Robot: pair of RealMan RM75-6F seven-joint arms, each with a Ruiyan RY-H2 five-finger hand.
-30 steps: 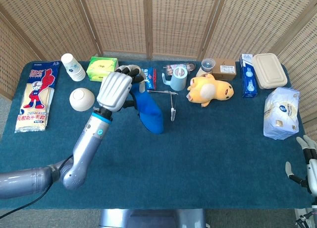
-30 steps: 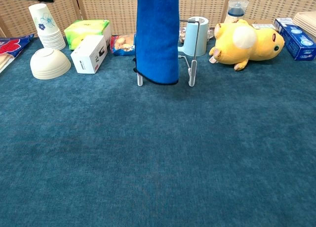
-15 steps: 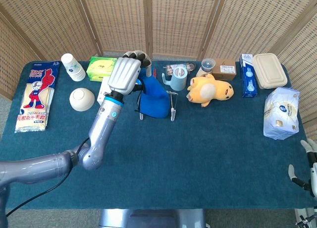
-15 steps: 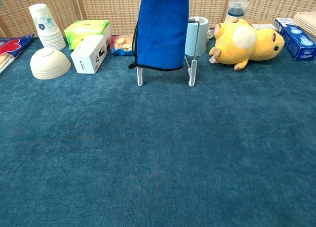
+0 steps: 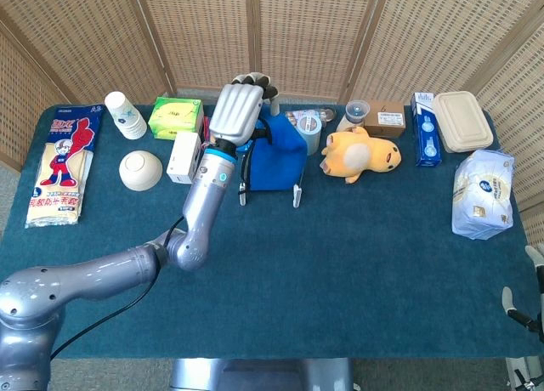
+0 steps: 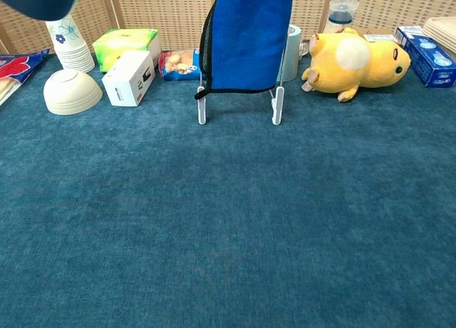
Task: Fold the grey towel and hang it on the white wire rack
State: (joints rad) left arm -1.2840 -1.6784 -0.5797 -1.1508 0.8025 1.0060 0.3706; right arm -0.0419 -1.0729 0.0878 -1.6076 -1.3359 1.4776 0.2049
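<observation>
The folded blue cloth towel (image 5: 276, 163) has been carried toward 12 o'clock over the white wire rack (image 6: 274, 103) — still gripped by the left hand (image 5: 239, 110) — so draping is nearly done.

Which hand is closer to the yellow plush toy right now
The left hand. It is over the white wire rack, holding the blue towel, just left of the yellow plush toy. The right hand is far off at the table's near right corner.

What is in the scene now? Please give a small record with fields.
towel: blue towel, folded, hanging at the white wire rack
left hand: left hand holds the towel's top
right hand: right hand at table edge, holds nothing
beside rack: yellow plush toy, white box
</observation>
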